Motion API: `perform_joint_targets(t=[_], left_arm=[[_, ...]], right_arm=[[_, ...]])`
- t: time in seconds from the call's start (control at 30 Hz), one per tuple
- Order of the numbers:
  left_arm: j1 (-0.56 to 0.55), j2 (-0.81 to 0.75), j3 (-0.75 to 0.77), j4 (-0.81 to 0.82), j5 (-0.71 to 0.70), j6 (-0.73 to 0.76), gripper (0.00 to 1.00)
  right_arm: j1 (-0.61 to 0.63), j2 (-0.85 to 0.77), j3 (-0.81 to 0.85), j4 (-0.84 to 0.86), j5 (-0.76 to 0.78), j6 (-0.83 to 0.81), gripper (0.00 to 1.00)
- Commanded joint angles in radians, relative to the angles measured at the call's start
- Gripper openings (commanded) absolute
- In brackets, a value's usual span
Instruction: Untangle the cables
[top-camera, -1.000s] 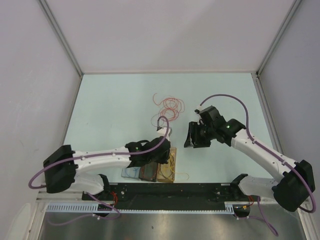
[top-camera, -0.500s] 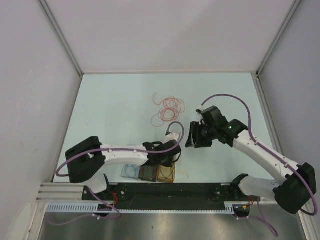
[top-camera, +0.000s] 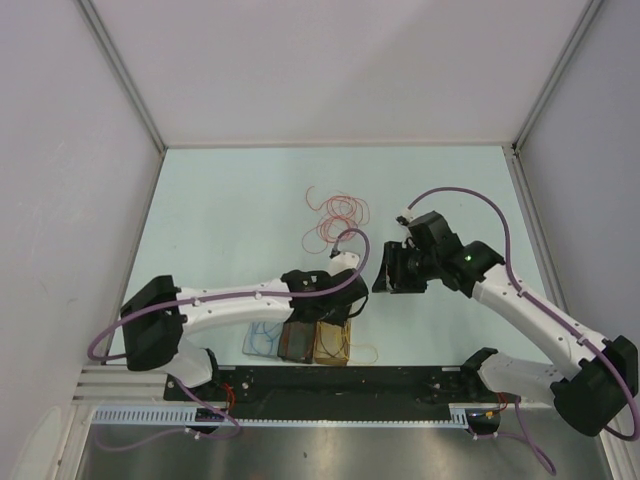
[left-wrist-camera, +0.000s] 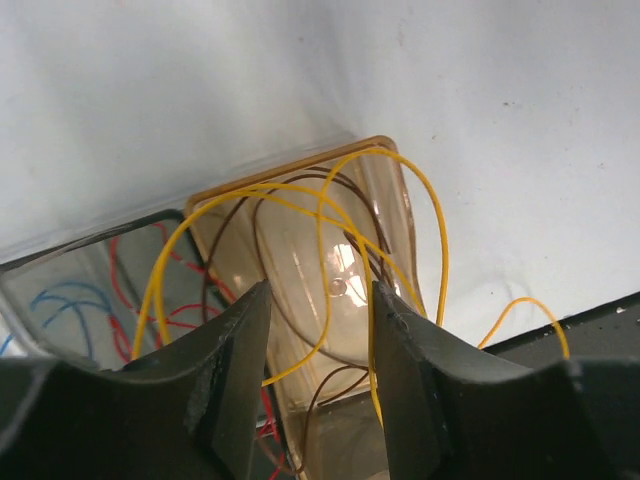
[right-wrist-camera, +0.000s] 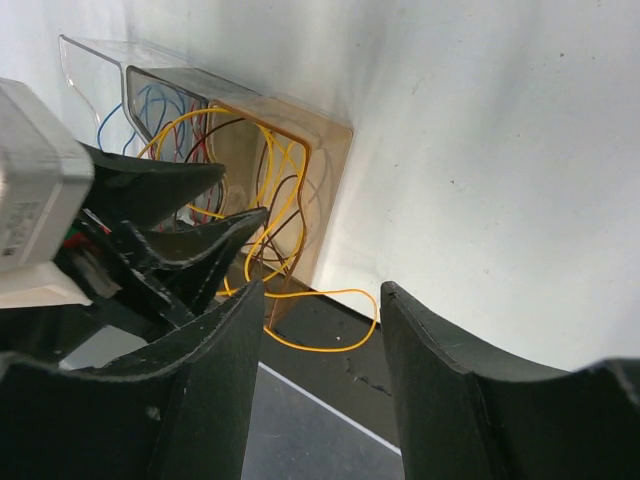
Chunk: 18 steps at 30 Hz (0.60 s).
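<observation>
- Step in hand, as I judge it: drop-off into a tray. The left gripper (left-wrist-camera: 320, 300) hangs over the amber tray (left-wrist-camera: 397, 205) at the counter's near edge, jaws apart, nothing pinched.
- In that tray lies the yellow cable (left-wrist-camera: 438, 230), looped. One loop spills over the rim toward the black rail (top-camera: 400, 385) along the near edge.
- Beside it, toward the left edge: grey tray (top-camera: 298, 343) with red strands (left-wrist-camera: 122, 285), then clear tray (top-camera: 262, 343) with blue strands (left-wrist-camera: 62, 298).
- On the trays' right, near them, hovers the right gripper (right-wrist-camera: 320, 300), jaws apart, empty.
- Mid-counter sits the red-orange tangle (top-camera: 338, 218), well apart from the trays and unsorted. Task looks partly done.
- Next move, my guess: the left gripper stays at the amber tray and closes again there, by the yellow cable. The wire is thin, so it calls for a full pinch. The spilled yellow loop may want tucking in.
- Surface: counter (top-camera: 230, 200) is pale green, flat and matte.
- Room: white panels (top-camera: 330, 70) on three sides, metal posts (top-camera: 125, 75) at the far corners.
</observation>
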Motion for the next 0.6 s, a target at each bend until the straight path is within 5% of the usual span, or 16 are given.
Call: perform_joint_targets(t=[0.0,0.57], left_arm=[[-0.004,-0.05,0.059,-0.133,-0.073,-0.044,0.5],[-0.043,-0.137,0.059,-0.05,-0.001,-0.041,0.56]], right_arm=[[-0.007,-0.037,0.032,-0.007,-0.008,-0.006,0.55],[-0.01,-0.049,0.032,-0.027,0.009,-0.009,0.54]])
